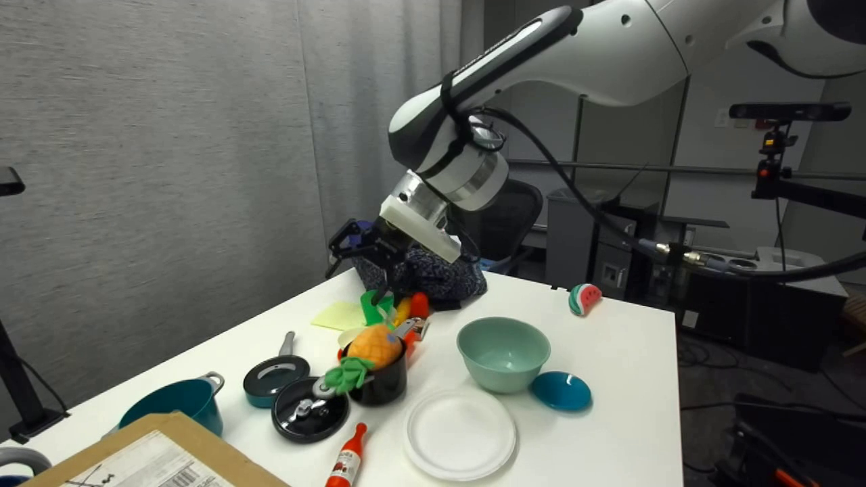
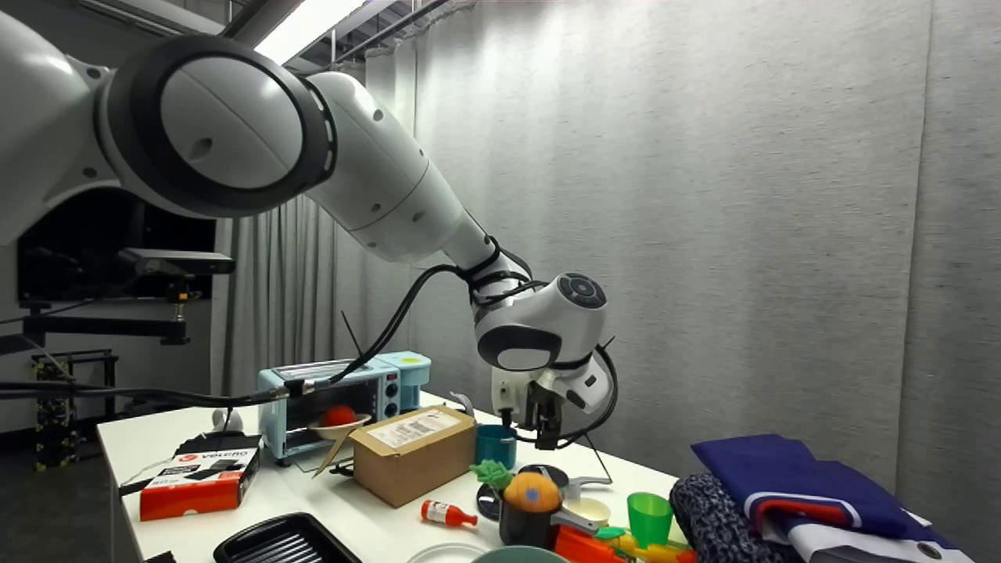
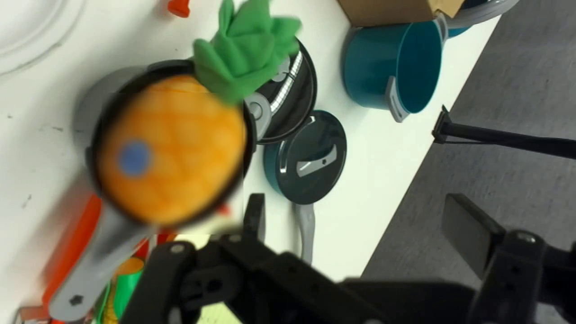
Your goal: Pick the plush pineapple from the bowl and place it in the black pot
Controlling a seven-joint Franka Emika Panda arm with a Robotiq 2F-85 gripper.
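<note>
The plush pineapple point(image 1: 375, 346), orange with green leaves, sits in the mouth of the black pot point(image 1: 389, 384), its leaves leaning out over the rim. The same pineapple point(image 2: 532, 493) and pot point(image 2: 522, 528) show in an exterior view. The wrist view shows the pineapple point(image 3: 175, 148) filling the pot, whose black rim point(image 3: 168, 65) rings it. The pale mint-green bowl point(image 1: 504, 355) stands beside the plate and looks empty. My gripper point(image 1: 355, 283) is raised above the table beyond the pot. In the wrist view the gripper point(image 3: 360, 220) is wide open with nothing between its fingers.
A black lid point(image 1: 310, 409), a lidded pan point(image 1: 276, 379), a red bottle point(image 1: 346, 456) and a white plate point(image 1: 460, 433) lie around the pot. A teal pot point(image 3: 393, 67) and cardboard box point(image 2: 414, 453) stand farther along. A green cup point(image 2: 649, 518) and folded cloths point(image 2: 790, 500) are near.
</note>
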